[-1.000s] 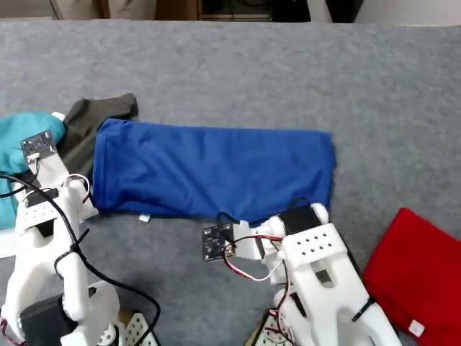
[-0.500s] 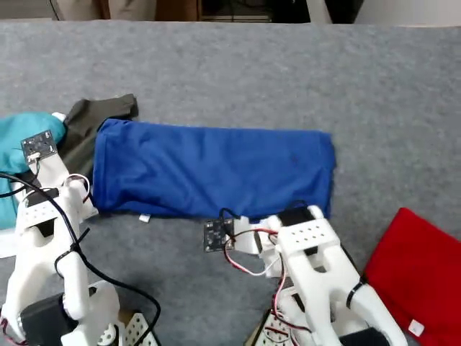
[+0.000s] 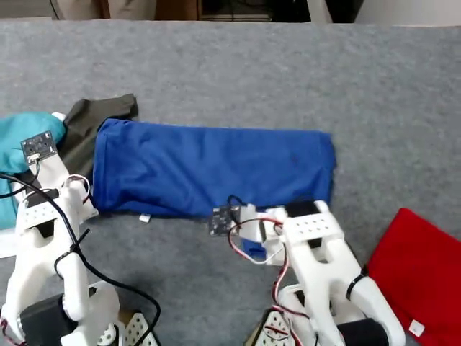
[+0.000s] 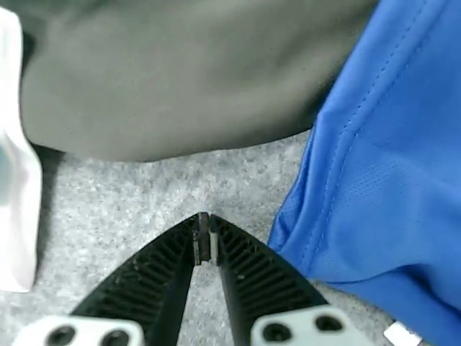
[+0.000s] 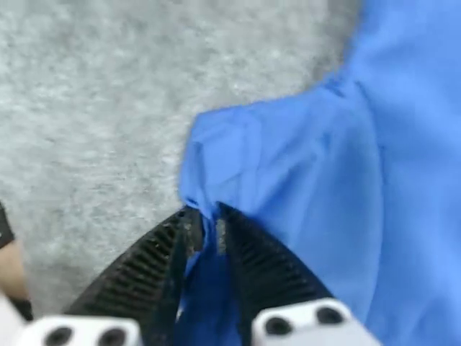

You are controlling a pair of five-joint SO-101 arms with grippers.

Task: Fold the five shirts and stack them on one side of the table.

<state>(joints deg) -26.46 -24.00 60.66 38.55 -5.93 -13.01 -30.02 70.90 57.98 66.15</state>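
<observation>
1. The right gripper (image 5: 205, 229) is clamped on a pinch of the blue shirt (image 3: 216, 169) at its near long edge, with the cloth bunched between the jaws; this hold suits lifting that edge and carrying it over the rest of the shirt as a fold
2. The blue shirt lies spread flat as a long band on the table (image 3: 302, 72), reaching away ahead of the right gripper and out to both its sides, so I judge it the shirt in hand and only partly folded
3. The left gripper (image 4: 204, 245) has its fingertips together on nothing and hovers over bare table, with the blue shirt's corner just beside it and the olive shirt (image 4: 180, 79) just ahead; it looks placed to take that end of the shirt when needed
4. The teal shirt (image 3: 21, 140) lies beside the olive one near the left gripper, while the red shirt (image 3: 418, 277) lies well off to the right gripper's outer side, apparently folded, perhaps the start of the stack
</observation>
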